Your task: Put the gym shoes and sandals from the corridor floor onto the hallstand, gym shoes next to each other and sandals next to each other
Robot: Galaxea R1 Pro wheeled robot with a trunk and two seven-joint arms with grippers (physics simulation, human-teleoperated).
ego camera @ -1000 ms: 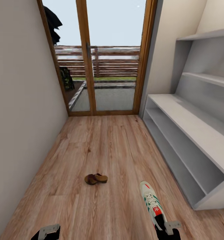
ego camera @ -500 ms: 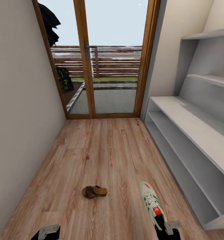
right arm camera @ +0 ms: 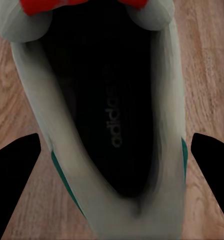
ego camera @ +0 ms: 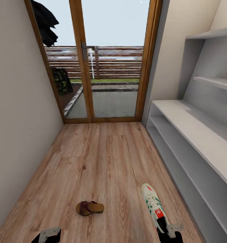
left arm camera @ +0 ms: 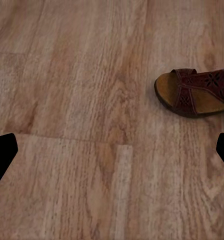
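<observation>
One cream-white gym shoe (ego camera: 153, 205) with green stripes and a red tongue patch hangs just above the corridor floor (ego camera: 103, 158). My right gripper (ego camera: 169, 233) is shut on its heel end. In the right wrist view the shoe's dark opening (right arm camera: 109, 110) fills the space between the two fingers (right arm camera: 17, 172). One brown sandal (ego camera: 89, 208) lies on the planks a little ahead of my left gripper (ego camera: 47, 235). That gripper (left arm camera: 112, 155) is open and empty, with the sandal (left arm camera: 197, 92) off to one side. The hallstand (ego camera: 194, 135) runs along the right wall.
A wood-framed glass door (ego camera: 110, 67) closes the far end of the corridor. A plain wall (ego camera: 15, 118) bounds the left side. A floating shelf (ego camera: 211, 33) and a lower ledge (ego camera: 215, 81) hang above the hallstand's bench top.
The camera has moved forward down the corridor, so the sandal now sits lower and nearer in the picture. The gym shoe has kept its place in my right gripper.
</observation>
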